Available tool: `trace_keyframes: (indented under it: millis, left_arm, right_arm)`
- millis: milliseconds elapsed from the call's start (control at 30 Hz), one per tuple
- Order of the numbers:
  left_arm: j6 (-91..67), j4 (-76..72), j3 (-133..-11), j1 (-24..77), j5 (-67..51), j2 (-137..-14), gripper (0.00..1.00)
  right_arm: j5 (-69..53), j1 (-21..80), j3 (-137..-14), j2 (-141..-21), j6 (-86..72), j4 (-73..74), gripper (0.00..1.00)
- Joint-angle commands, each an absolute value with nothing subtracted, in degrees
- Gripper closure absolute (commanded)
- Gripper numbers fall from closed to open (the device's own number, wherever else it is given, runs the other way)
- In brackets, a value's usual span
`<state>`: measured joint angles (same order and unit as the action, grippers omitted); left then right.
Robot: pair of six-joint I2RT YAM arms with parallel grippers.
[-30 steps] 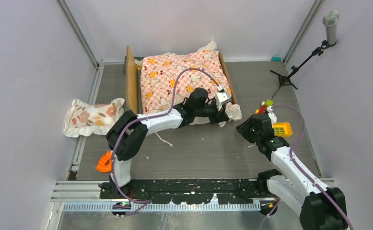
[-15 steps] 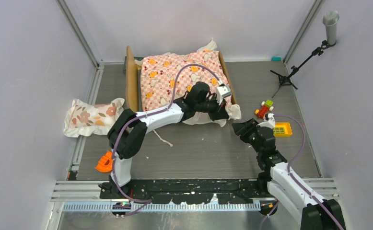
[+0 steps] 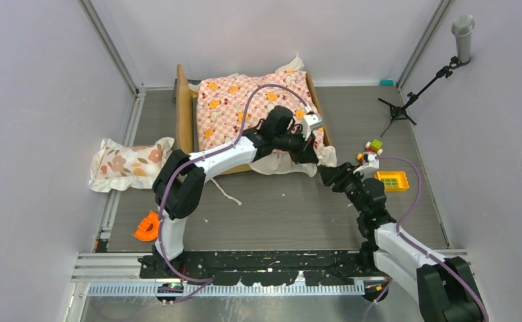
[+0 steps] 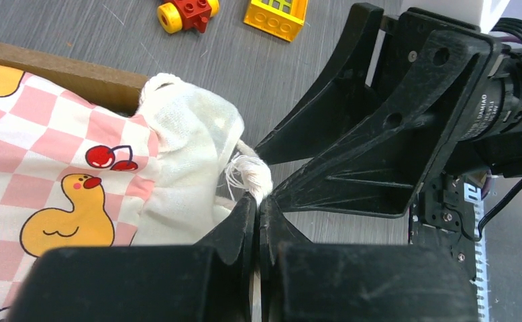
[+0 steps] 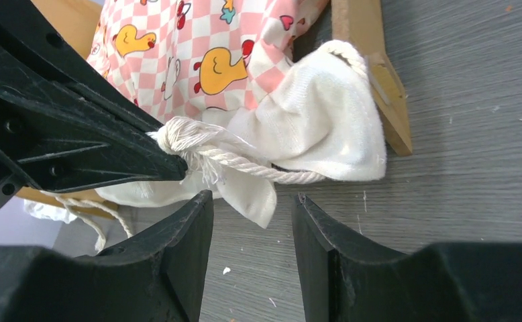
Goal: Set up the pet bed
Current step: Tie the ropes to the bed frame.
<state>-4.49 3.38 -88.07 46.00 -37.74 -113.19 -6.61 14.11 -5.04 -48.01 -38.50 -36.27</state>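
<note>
We judge the pet bed (image 3: 184, 111) rigid but its checkered sheet (image 4: 43, 154) limp, best taken by the corner cord (image 4: 251, 178) (frayed) that our left gripper (image 4: 257, 201) pinches, with the right gripper (image 5: 251, 196) open just beside it.

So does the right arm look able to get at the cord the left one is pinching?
Probably yes. The right end effector is open just short of the cord, which runs free from the left end effector's closed tips, and nothing lies between them.

Bright, even, diffuse overhead light; soft faint shadows on the grey wood-grain table (image 3: 278, 201); no glare; wrist views slightly wide-angle.
</note>
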Motion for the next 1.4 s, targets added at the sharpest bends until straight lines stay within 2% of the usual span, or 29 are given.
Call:
trace_keyframes:
  millis: [0, 333, 633, 933, 1100, 1367]
  left_arm:
    - [-3.1, 6.5, -91.5, 45.7, -42.3, -112.9, 1.00]
    - [-2.6, 8.1, -92.9, 45.2, -43.3, -113.1, 1.00]
    - [-1.3, 10.6, -94.5, 44.9, -45.2, -113.7, 1.00]
    - [-0.2, 13.9, -96.7, 44.8, -47.0, -114.7, 1.00]
    - [2.6, 17.1, -98.6, 44.8, -48.4, -115.8, 1.00]
    - [3.2, 18.2, -99.2, 44.8, -49.1, -116.5, 1.00]
  right_arm:
    - [-11.1, 13.8, -6.6, -52.5, -34.3, -47.2, 0.48]
    - [-11.0, 13.2, -8.3, -57.3, -29.9, -49.9, 0.46]
    - [-14.7, 12.4, -10.2, -56.3, -21.9, -49.6, 0.44]
    - [-19.7, 10.8, -12.1, -59.1, -20.8, -51.1, 0.44]
    - [-22.0, 10.3, -13.4, -60.9, -20.1, -51.9, 0.50]
    - [-23.0, 9.9, -14.2, -61.2, -19.9, -52.2, 0.77]
